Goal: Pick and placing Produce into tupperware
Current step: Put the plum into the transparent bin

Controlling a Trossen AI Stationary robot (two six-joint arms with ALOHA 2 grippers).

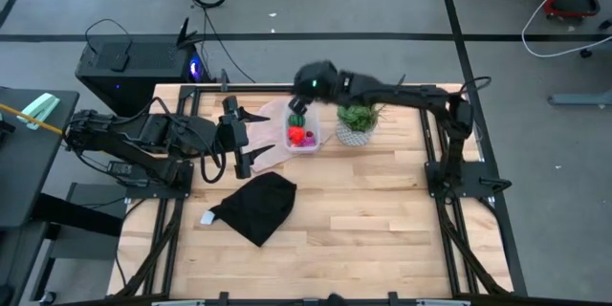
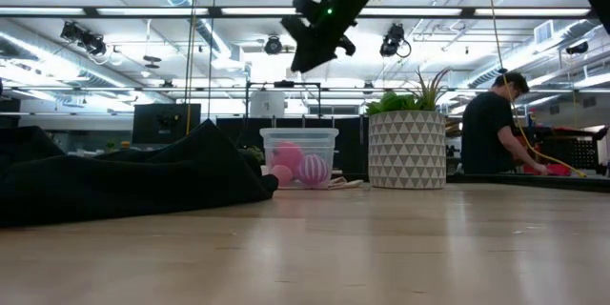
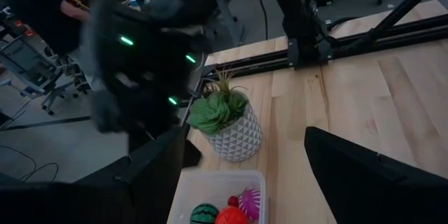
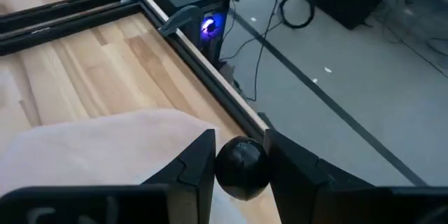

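The clear tupperware tub [image 1: 303, 138] stands on the pale pinkish sheet [image 4: 105, 147], next to the white plant pot [image 1: 355, 135]. In it lie a green striped ball [image 3: 205, 213], a red-orange piece [image 3: 231, 217] and a magenta piece [image 3: 250, 201]. My right gripper [image 4: 240, 143] hangs high above the tub's far side [image 2: 315, 33], shut on a dark glossy round piece [image 4: 241, 168]. My left gripper [image 1: 239, 137] waits open at the tub's left, its fingers pointing toward the tub [image 3: 224, 185]. My right gripper pinches the dark round piece [image 4: 241, 171] between its two fingers, one on either side of it. The fingers slant down from the table's right. The piece is lifted clear, above the far edge of the pinkish sheet.
A black cloth [image 1: 256, 206] lies heaped on the table near the tub's near left side, with a small white tag [image 1: 207, 217] beside it. Bare wood lies to the near and right [image 1: 382, 220]. A person [image 2: 491, 133] sits in the room beyond the table.
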